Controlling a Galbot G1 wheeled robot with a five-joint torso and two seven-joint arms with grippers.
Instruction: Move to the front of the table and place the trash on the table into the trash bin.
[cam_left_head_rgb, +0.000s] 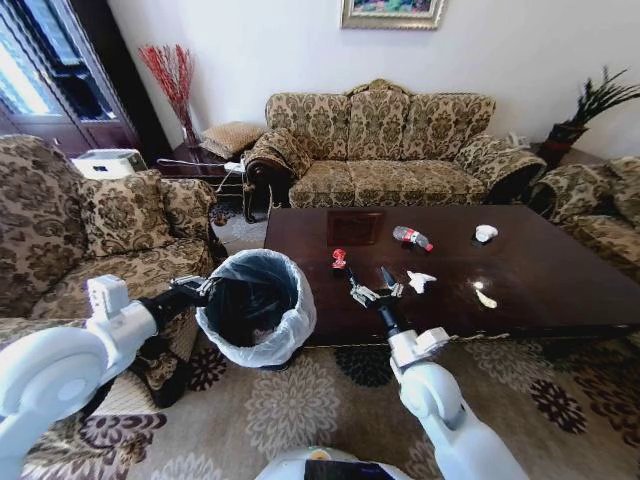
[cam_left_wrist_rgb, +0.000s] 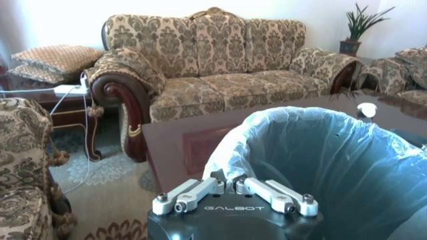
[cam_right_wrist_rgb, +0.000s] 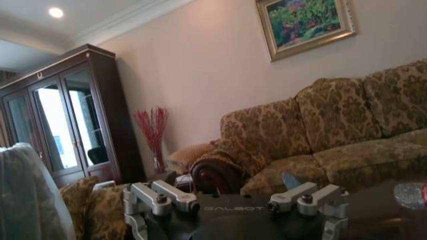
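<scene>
The dark glossy table (cam_left_head_rgb: 560, 285) carries the trash: a clear bottle with a red label (cam_left_head_rgb: 412, 237), a red wrapper (cam_left_head_rgb: 339, 259), a crumpled white paper (cam_left_head_rgb: 420, 281), a second white wad (cam_left_head_rgb: 485, 233) and a yellowish scrap (cam_left_head_rgb: 485, 297). My right gripper (cam_left_head_rgb: 370, 283) hangs open over the table's near left part, between the red wrapper and the crumpled paper, holding nothing. The bag-lined black trash bin (cam_left_head_rgb: 255, 305) stands on the carpet at the table's left end. My left gripper (cam_left_head_rgb: 193, 288) is at the bin's left rim, its fingers (cam_left_wrist_rgb: 220, 186) closed on the bag's edge (cam_left_wrist_rgb: 230, 155).
A patterned sofa (cam_left_head_rgb: 385, 150) runs behind the table, with armchairs at the left (cam_left_head_rgb: 90, 240) and right (cam_left_head_rgb: 600, 215). A side table (cam_left_head_rgb: 195, 160) with a cushion sits in the back left corner. Patterned carpet (cam_left_head_rgb: 300, 400) lies open in front of the table.
</scene>
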